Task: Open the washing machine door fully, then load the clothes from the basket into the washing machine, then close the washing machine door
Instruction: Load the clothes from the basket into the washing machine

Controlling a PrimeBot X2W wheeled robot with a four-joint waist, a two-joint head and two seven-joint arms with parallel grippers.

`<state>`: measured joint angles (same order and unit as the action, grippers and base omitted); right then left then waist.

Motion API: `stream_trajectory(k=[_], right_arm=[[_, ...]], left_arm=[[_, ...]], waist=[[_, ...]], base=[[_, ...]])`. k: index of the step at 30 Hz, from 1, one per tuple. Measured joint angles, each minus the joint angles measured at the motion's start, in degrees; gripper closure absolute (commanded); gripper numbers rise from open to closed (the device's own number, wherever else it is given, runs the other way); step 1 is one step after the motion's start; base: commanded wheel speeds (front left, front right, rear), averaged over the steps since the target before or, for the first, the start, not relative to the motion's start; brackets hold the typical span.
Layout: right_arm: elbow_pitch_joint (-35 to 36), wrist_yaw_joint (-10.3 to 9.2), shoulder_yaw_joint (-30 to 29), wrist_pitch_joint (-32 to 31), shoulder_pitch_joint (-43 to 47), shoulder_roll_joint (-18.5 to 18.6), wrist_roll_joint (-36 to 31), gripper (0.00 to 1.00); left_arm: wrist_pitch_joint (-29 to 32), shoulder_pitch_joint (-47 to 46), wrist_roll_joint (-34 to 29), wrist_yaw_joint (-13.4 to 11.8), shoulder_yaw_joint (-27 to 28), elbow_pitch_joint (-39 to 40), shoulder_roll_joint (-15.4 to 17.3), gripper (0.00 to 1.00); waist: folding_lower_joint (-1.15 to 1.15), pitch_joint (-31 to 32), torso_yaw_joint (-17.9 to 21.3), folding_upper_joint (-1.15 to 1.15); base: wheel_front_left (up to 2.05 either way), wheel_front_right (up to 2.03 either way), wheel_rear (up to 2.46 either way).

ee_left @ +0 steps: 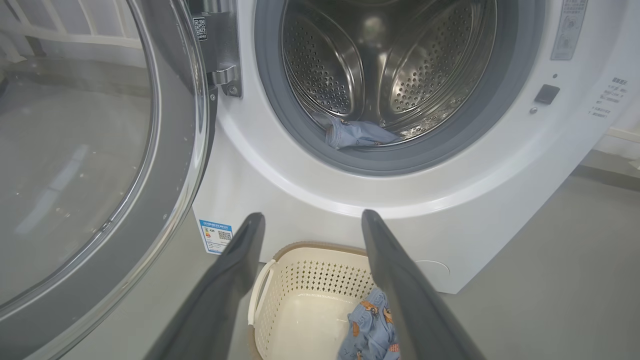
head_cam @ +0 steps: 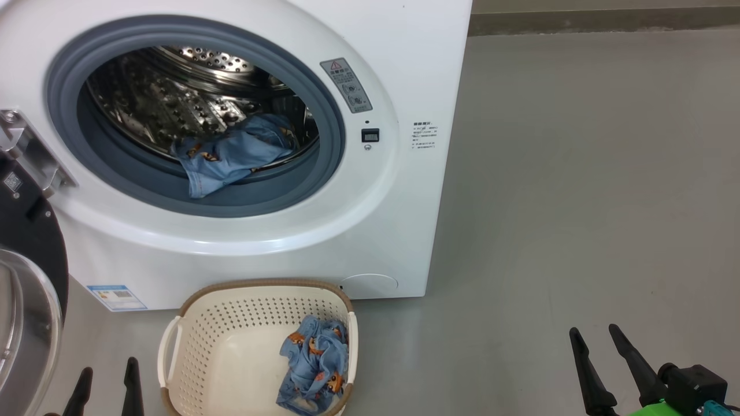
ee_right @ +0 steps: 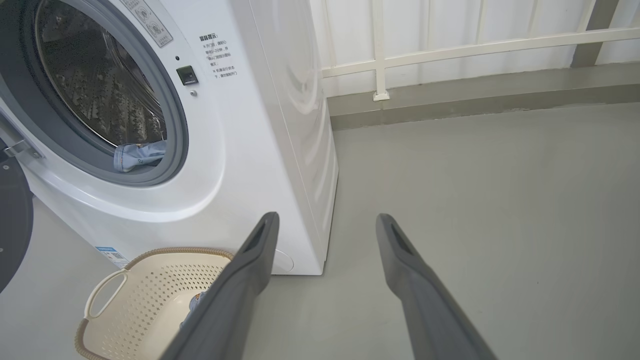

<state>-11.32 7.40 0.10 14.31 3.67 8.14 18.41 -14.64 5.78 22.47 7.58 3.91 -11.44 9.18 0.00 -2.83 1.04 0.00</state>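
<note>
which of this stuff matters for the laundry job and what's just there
Job:
big white front-loading washing machine
its round black-rimmed glass door, open
light blue printed garment in the steel drum
second blue printed garment in the cream perforated plastic basket

Just there:
small blue label sticker
grey warning label
white wall railing
grey floor

The big white boxy front-loading washing machine stands on the grey floor, its round black-rimmed glass door swung out to the left. The small cream perforated plastic basket sits just before the machine, below the drum opening. One light blue printed garment lies in the steel drum at its front lip, a second garment in the basket's right half.
</note>
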Motion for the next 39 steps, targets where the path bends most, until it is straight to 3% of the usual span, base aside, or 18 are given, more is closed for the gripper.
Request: stream_trajectory(k=[23,39], right_arm=[[0.9,0.0,-0.5,0.0,-0.8,-0.8,-0.1,0.0],[2.7,0.0,-0.8,0.0,-5.2,-2.7,-0.9,0.0]], left_arm=[[0.0,-1.1,0.1,0.0,-0.4,0.4,0.0,0.0],[0.0,-9.0,4.9,0.0,-7.6,-6.4,1.8,0.0]], waist=[[0.0,-3.1,0.4,0.0],[0.0,-9.1,0.9,0.0]], base=[[0.0,0.0,0.0],[0.0,0.0,0.0]])
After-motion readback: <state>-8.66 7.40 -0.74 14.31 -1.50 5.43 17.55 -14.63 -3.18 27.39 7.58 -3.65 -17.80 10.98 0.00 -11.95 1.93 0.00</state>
